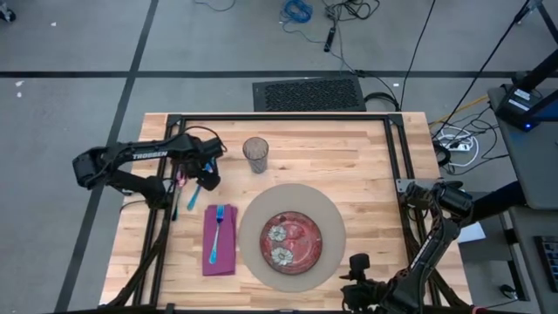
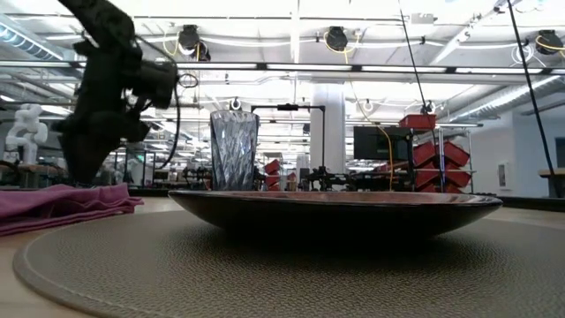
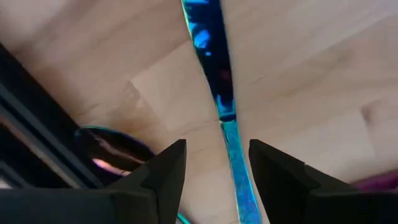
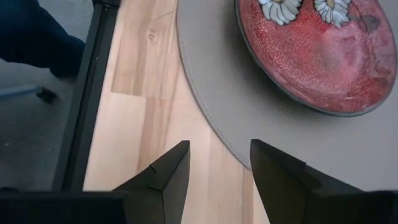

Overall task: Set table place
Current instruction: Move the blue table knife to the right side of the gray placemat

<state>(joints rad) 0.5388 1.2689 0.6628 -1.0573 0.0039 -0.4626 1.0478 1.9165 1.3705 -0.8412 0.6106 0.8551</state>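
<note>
The round grey-tan mat (image 1: pixel 292 199) lies on the light-wood table (image 1: pixel 366 157) with the red patterned plate (image 1: pixel 292 240) on it. The purple napkin (image 1: pixel 220 253) lies left of the mat with a blue fork (image 1: pixel 219 218) on it. The clear glass (image 1: pixel 255 154) stands upright beyond the mat. My left gripper (image 3: pixel 217 143) is open, low over the table's left side. Its fingers stand on either side of a blue cutlery piece (image 3: pixel 239 168) that lies flat on the wood. A dark shiny spoon bowl (image 3: pixel 112 149) lies beside it. My right gripper (image 4: pixel 220 143) is open and empty over the table's near right part, beside the mat's edge (image 4: pixel 211 118).
Pink cutlery (image 1: pixel 180 180) lies by the black frame rail (image 1: pixel 161 218) at the table's left edge, close to my left gripper. In the low view the glass (image 2: pixel 233 150) stands behind the plate (image 2: pixel 335 208), and the napkin (image 2: pixel 62 205) lies at the left.
</note>
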